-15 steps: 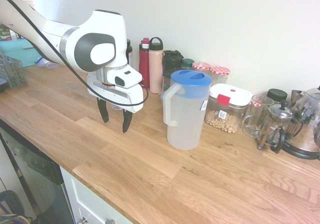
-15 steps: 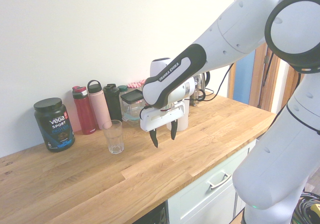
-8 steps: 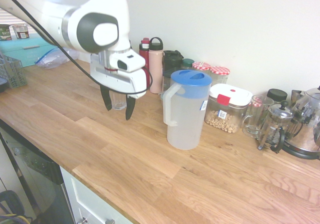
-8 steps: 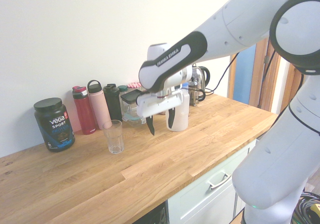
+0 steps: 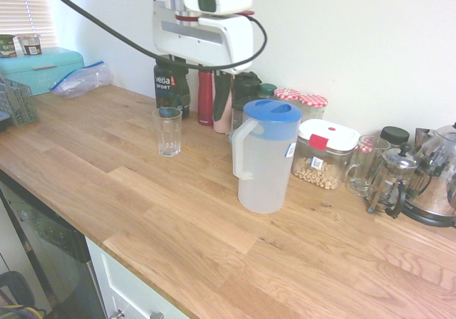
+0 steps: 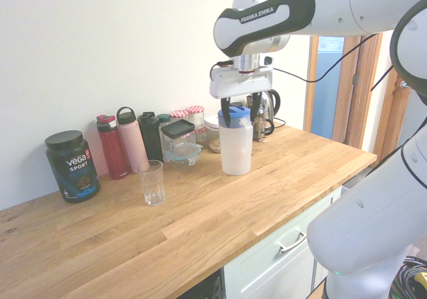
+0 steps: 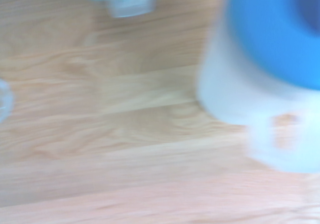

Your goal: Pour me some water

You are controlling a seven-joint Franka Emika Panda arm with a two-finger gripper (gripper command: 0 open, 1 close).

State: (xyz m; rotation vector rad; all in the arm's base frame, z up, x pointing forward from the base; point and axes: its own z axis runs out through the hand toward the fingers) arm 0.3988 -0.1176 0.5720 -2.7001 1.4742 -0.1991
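Observation:
A translucent water pitcher (image 5: 265,159) with a blue lid and a white handle stands upright on the wooden counter (image 5: 178,219). It also shows in the second exterior view as the pitcher (image 6: 235,145), and blurred in the wrist view as the pitcher (image 7: 270,59). An empty clear glass (image 5: 169,130) stands to its left, seen again as the glass (image 6: 152,182). My gripper (image 6: 239,111) hangs open and empty high to the left of the pitcher, fingers pointing down. In the first exterior view the gripper (image 5: 198,77) sits high, up and left of the pitcher.
Along the wall stand a black Vega tub (image 6: 72,165), a red bottle (image 6: 112,147), a pink bottle (image 6: 133,141), jars and a lidded food box (image 5: 324,155). A French press (image 5: 390,180) and kettle (image 5: 438,176) are at the right, a teal box (image 5: 39,68) far left.
The gripper has risen from low over the counter near the glass and swung across toward the pitcher. It has stayed open. Pitcher and glass have not moved.

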